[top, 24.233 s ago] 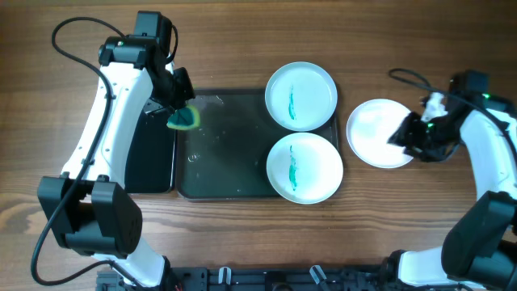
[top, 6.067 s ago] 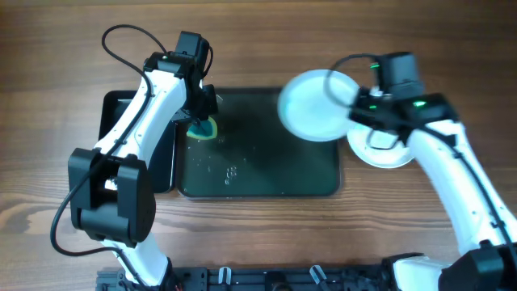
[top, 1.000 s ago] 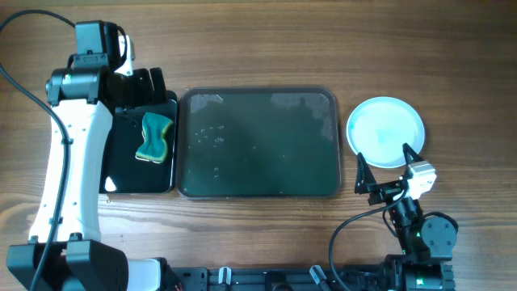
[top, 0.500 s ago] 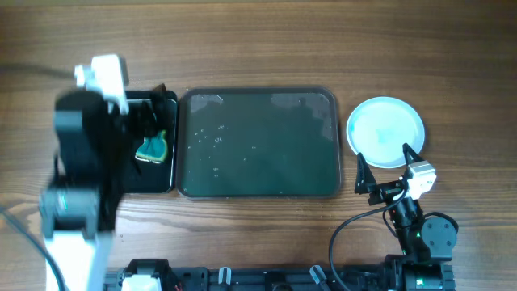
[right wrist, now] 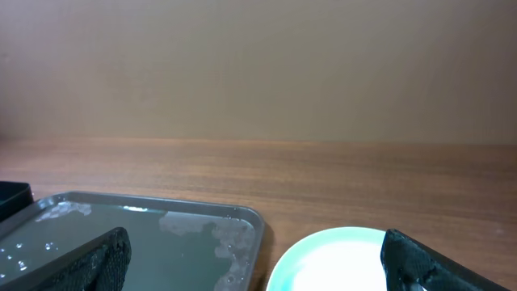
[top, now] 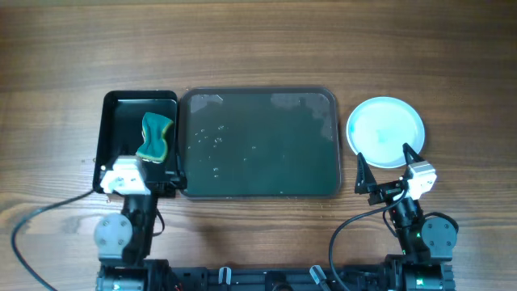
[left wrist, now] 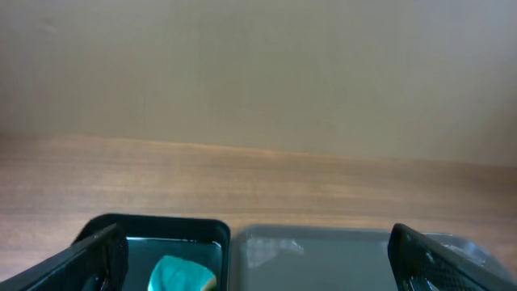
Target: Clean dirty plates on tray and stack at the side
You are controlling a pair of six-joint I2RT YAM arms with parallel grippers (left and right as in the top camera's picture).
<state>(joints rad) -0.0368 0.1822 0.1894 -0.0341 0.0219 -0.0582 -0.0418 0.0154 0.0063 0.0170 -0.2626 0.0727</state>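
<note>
The dark tray (top: 319, 101) lies in the middle of the table, holding only water drops. Of the plates, a pale blue one (top: 386, 132) shows, resting on the wood just right of the tray; what is under it is hidden. My right gripper (top: 386, 166) stands open at the plate's near edge, high by the table's front. In the right wrist view the plate (right wrist: 339, 267) and tray corner (right wrist: 246, 217) lie between the open fingers (right wrist: 101, 260). My left gripper (top: 139, 179) is open and holds nothing at the front left, facing the tray (left wrist: 323, 246).
A narrower black tray (top: 121, 109) holds a green-yellow sponge (top: 155, 137) left of the big tray; the same sponge (left wrist: 182, 275) shows in the left wrist view. Both arm bases sit at the front edge. Bare wood stretches behind the trays.
The left arm has swung back from over the narrow black tray at the far left and is still moving, high at the front edge. The right arm has let go of the plate and risen.
</note>
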